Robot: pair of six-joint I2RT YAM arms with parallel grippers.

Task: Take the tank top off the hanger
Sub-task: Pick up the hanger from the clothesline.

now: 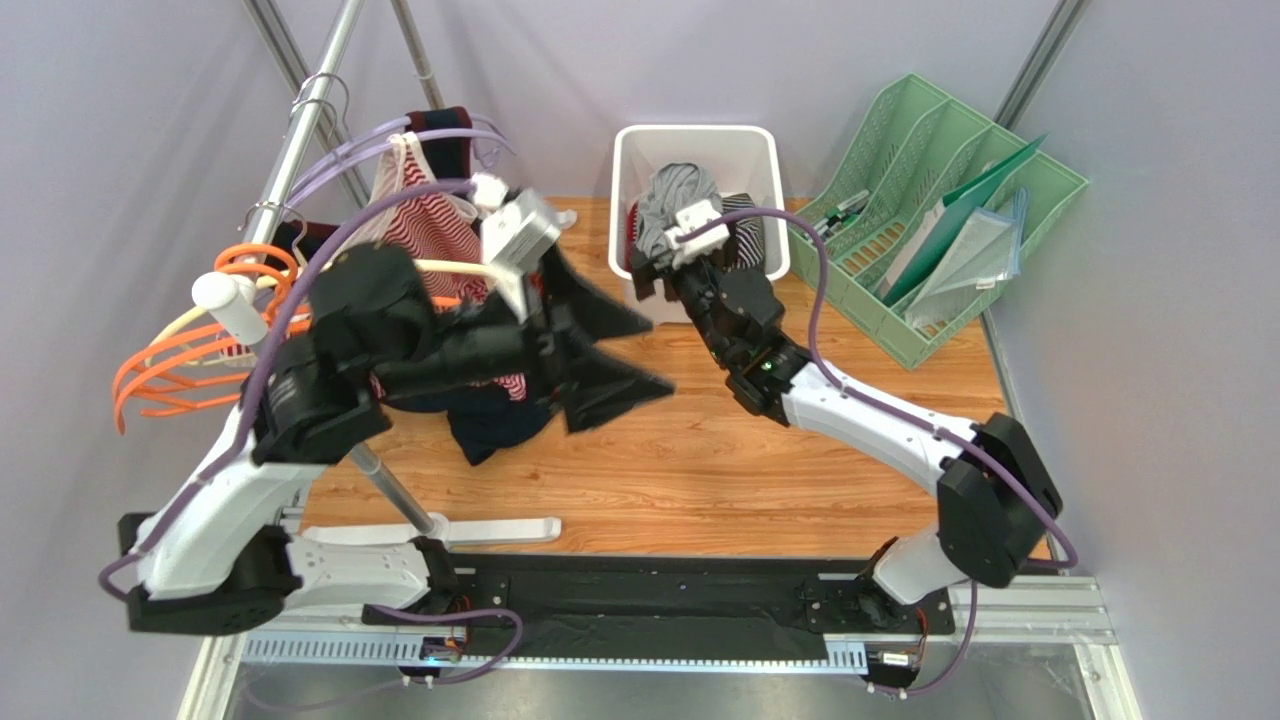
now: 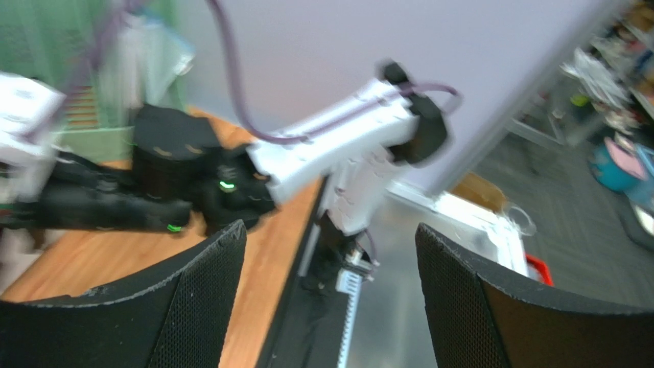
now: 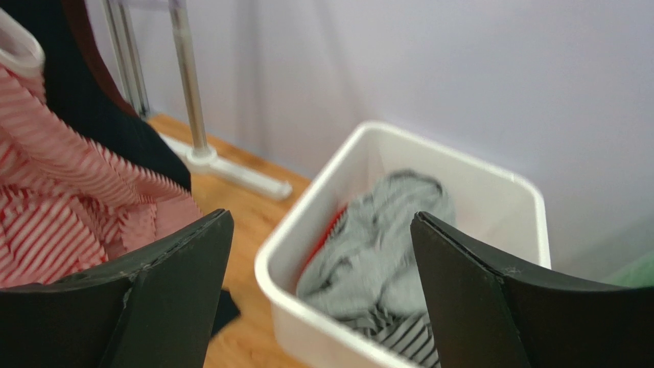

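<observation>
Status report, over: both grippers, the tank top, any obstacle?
Left gripper open, empty. Right gripper open by white bin, grey garment inside. Red-striped tank top on rack, dark garment beside it.

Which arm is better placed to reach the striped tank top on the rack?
Probably the left: its open claw sits near the striped tank top, while the right claw hangs over the bin.

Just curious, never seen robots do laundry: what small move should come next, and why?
Probably swing the left gripper toward the red-striped tank top: its jaws stand open and empty, the right gripper is over the white bin, where a gray garment lies, while the striped top hangs at the rack.
</observation>
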